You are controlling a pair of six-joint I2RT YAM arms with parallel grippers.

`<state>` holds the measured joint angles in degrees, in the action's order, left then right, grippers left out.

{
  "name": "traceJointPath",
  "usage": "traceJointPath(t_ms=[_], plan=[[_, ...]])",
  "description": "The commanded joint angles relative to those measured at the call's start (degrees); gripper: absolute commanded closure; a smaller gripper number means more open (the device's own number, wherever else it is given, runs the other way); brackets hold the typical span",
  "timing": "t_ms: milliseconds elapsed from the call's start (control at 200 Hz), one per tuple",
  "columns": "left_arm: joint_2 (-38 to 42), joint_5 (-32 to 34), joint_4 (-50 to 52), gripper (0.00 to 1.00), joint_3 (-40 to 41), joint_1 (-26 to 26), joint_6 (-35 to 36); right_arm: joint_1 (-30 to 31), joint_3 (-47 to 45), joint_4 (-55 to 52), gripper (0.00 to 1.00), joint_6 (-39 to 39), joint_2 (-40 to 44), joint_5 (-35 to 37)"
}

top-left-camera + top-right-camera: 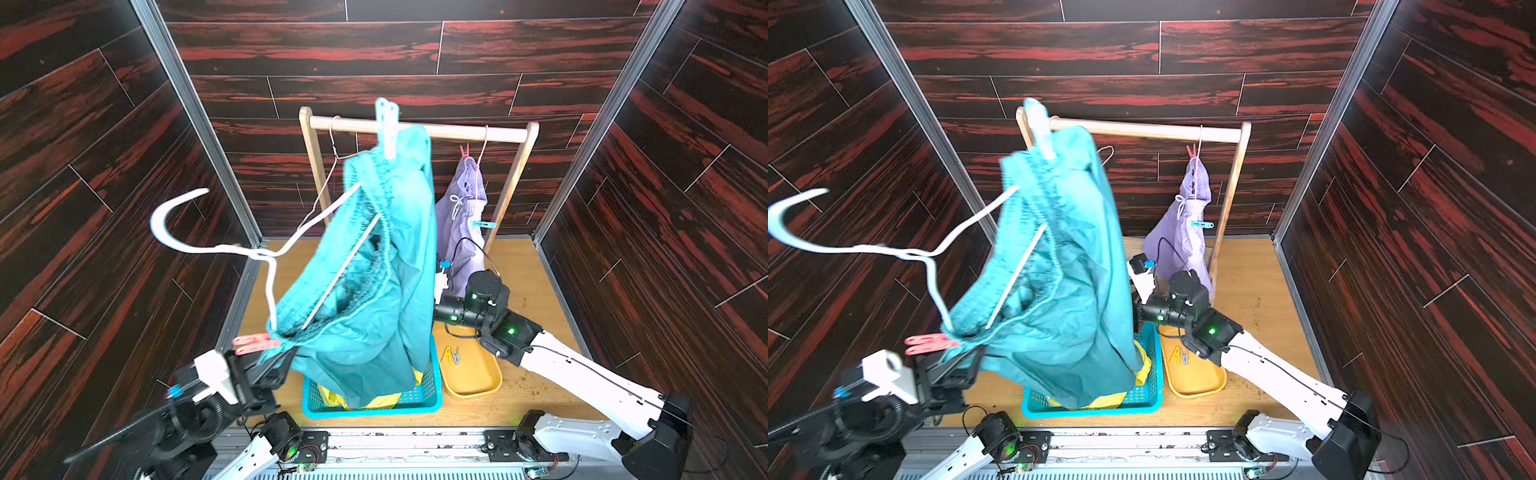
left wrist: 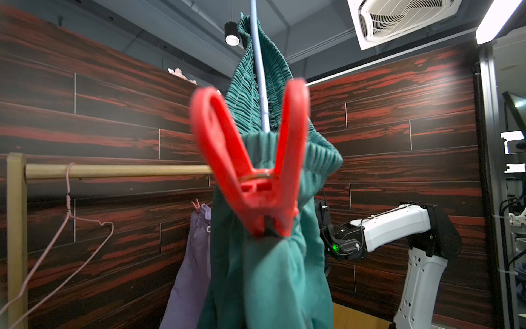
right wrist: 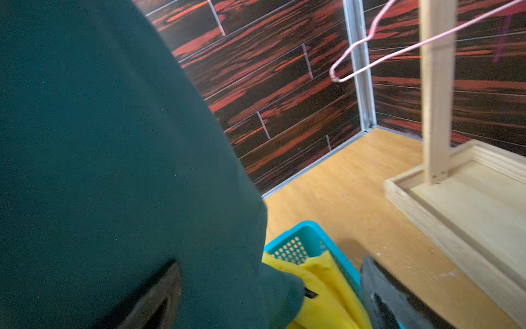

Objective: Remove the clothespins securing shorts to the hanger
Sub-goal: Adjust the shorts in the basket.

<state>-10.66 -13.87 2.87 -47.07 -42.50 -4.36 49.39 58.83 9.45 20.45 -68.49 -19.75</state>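
Beside the blue basket (image 1: 374,412) that held the freed yellow shorts (image 3: 321,287), my left gripper (image 1: 276,365) was clamped on the teal shorts (image 1: 374,291), their red-pink clothespin (image 1: 253,345) and light-blue clothespin (image 1: 388,124) yet to come off the white hanger (image 1: 157,222), while my right gripper (image 3: 269,265) gaped empty and the lavender shorts (image 1: 465,224) hung pinned.

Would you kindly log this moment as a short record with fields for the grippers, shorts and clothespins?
left gripper: shut on teal shorts, beside red clothespin
right gripper: open, beside teal shorts
white hanger: off the rail, teal shorts pinned on
light blue clothespin: at teal shorts' top
lavender shorts: hanging on rail, pinned
yellow shorts: in blue basket
yellow tray: loose clothespins
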Motion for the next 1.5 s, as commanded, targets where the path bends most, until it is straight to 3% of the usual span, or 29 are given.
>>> traceJointPath(t_ms=[0,341,491,701,1072,1348,1498], plan=[[-1.2,0.4,-6.1,1.0,1.1,-0.1,-0.6,0.9,-2.5,0.8,0.02,1.8,1.3,3.7],[-2.4,0.7,2.7,1.0,1.8,-0.1,0.8,3.8,-11.9,0.0,0.02,5.2,5.4,12.0],[-2.5,4.4,9.5,1.0,1.5,-0.1,0.7,4.6,-13.2,0.5,0.02,5.8,4.9,16.0],[-1.1,5.1,9.4,1.0,3.5,-0.1,-2.2,4.7,-14.7,-0.6,0.02,5.2,4.6,19.6],[2.5,6.4,12.1,1.0,7.1,-0.1,-6.9,4.7,-19.7,1.7,0.02,5.8,5.8,20.4],[6.2,11.7,18.6,1.0,7.3,-0.1,-8.8,4.8,-22.8,3.8,0.02,7.3,5.6,21.0],[6.0,10.6,21.1,1.0,7.2,-0.1,-11.3,4.8,-25.1,6.0,0.02,7.9,5.7,21.8]])
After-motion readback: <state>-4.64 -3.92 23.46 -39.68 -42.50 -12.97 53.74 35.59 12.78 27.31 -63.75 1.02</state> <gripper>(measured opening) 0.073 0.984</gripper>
